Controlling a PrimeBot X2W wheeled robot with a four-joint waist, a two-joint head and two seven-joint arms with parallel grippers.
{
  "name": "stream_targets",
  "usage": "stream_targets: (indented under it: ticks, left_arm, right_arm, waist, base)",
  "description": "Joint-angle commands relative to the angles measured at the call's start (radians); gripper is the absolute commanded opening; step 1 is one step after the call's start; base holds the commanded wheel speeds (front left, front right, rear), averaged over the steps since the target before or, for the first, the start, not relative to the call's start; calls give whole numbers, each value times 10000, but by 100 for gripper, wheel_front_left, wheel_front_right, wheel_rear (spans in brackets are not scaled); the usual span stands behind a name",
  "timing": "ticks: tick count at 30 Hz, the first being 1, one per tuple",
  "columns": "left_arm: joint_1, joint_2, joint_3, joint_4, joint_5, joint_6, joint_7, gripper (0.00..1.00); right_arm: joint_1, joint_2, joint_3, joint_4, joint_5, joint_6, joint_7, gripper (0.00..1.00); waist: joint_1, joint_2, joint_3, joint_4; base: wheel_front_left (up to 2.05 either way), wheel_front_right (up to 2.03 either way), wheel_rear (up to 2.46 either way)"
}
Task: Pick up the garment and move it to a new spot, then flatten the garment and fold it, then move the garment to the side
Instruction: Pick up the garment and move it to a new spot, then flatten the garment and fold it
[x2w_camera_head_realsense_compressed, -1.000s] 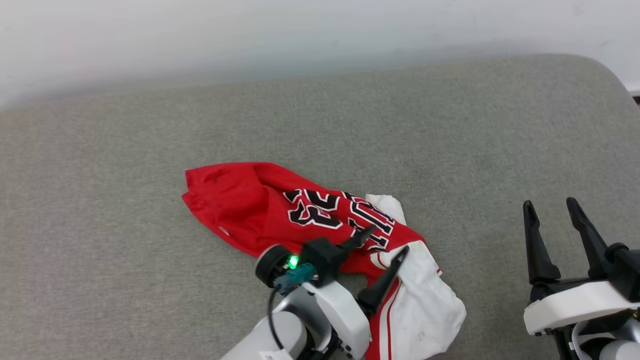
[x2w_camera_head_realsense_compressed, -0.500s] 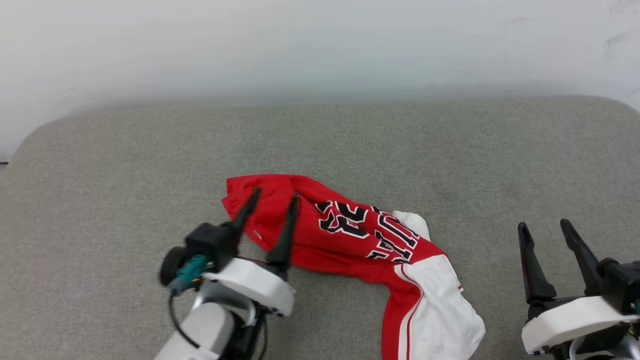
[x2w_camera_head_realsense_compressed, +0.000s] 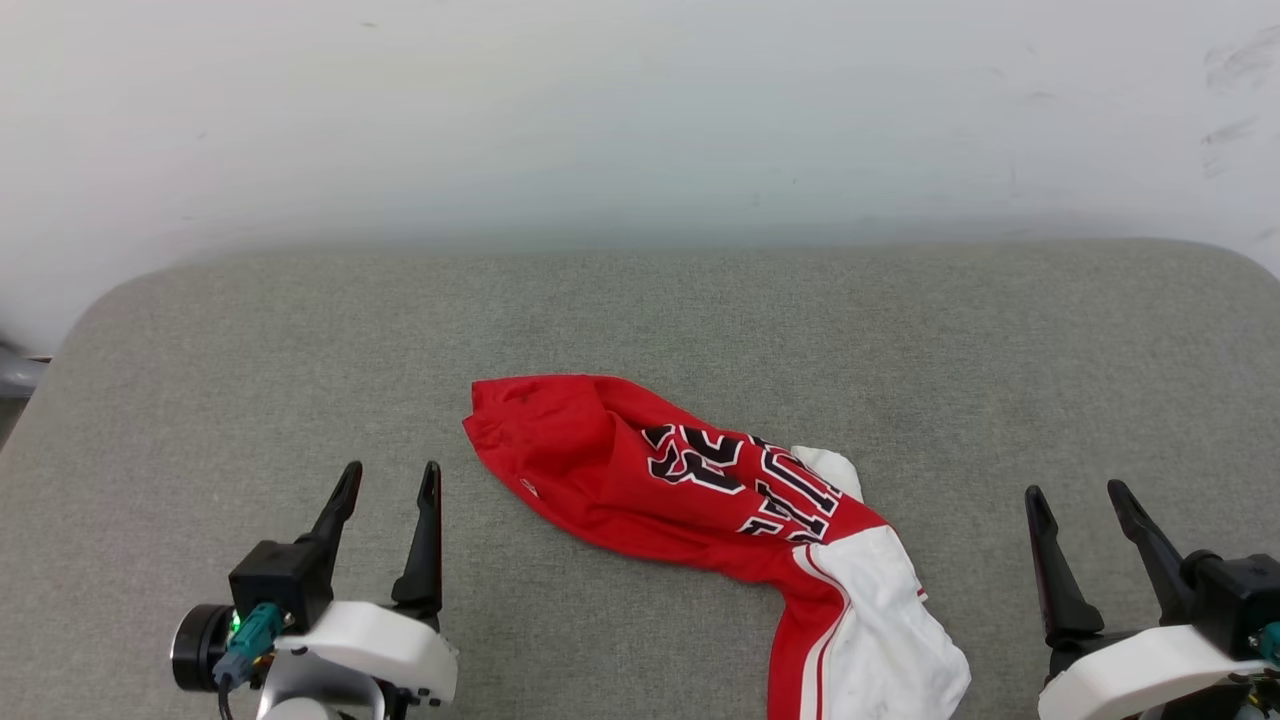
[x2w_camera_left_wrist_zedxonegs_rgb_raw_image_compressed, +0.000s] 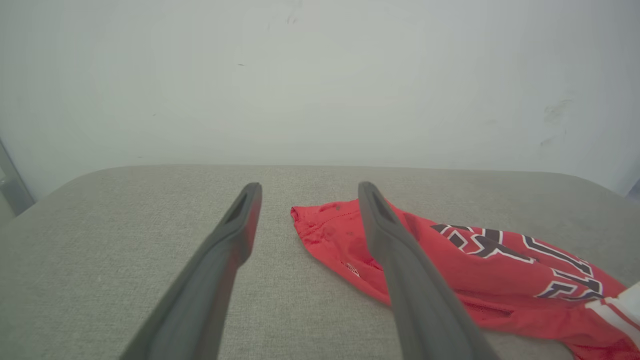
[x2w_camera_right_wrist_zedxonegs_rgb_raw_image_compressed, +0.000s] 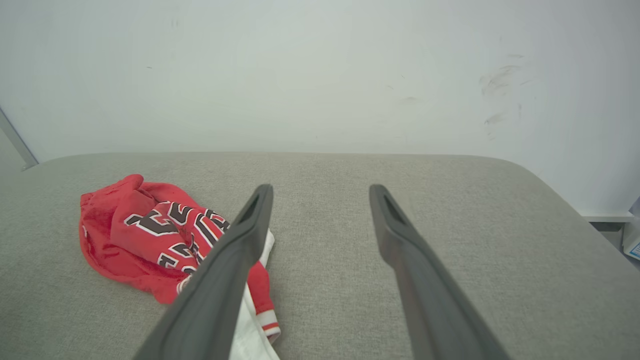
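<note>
Two wide, empty pincers flank the crumpled red jersey T-shirt (x2w_camera_head_realsense_compressed: 600, 460) on the grey surface (x2w_camera_head_realsense_compressed: 200, 380); its long axis runs far-left to near-right; left pincer (x2w_camera_head_realsense_compressed: 392, 470) nearer than right pincer (x2w_camera_head_realsense_compressed: 1075, 490).

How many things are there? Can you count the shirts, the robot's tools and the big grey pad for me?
Red and white jersey T-shirt: 1
Robot tools: 2, the left tool and the right tool, both open
Grey padded surface: 1
Total: 4

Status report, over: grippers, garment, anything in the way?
Left gripper open, empty. Right gripper open, empty. Garment crumpled on cushion, apart from both. No obstacle seen.
</note>
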Motion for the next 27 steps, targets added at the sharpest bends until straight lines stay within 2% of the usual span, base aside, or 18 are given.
stream_targets:
  ticks: [1, 16, 19, 20, 21, 27]
  left_arm:
    - [116, 63, 13, -38, 48, -17, -47, 100]
    - [272, -29, 48, -67, 185, -151, -48, 100]
    - [220, -73, 59, -75, 210, -163, -48, 100]
    - [124, -121, 55, -130, 246, -200, -49, 100]
    - [75, -132, 55, -147, 257, -216, -49, 100]
    - [-240, -284, 72, -292, 348, -329, -49, 100]
  right_arm:
    - [64, 8, 3, -47, 25, -7, -14, 100]
    - [137, 9, -33, 65, 145, -7, 364, 100]
    - [235, 10, 152, 290, 263, -7, 1144, 100]
    - [293, 9, 538, 416, 336, -7, 2336, 100]
    - [317, 9, 666, 422, 335, -7, 2710, 100]
    - [-81, -298, 1539, 491, 494, -7, 4398, 100]
  waist:
    - [1, 0, -18, -4]
    - [1, 0, 18, 99]
    - [1, 0, 37, 117]
    - [1, 0, 155, 162]
    - [1, 0, 207, 184]
    - [1, 0, 732, 393]
  base:
    - [0, 0, 0]
    - [0, 0, 0]
    - [0, 0, 0]
    - [0, 0, 0]
    - [0, 0, 0]
    - [0, 0, 0]
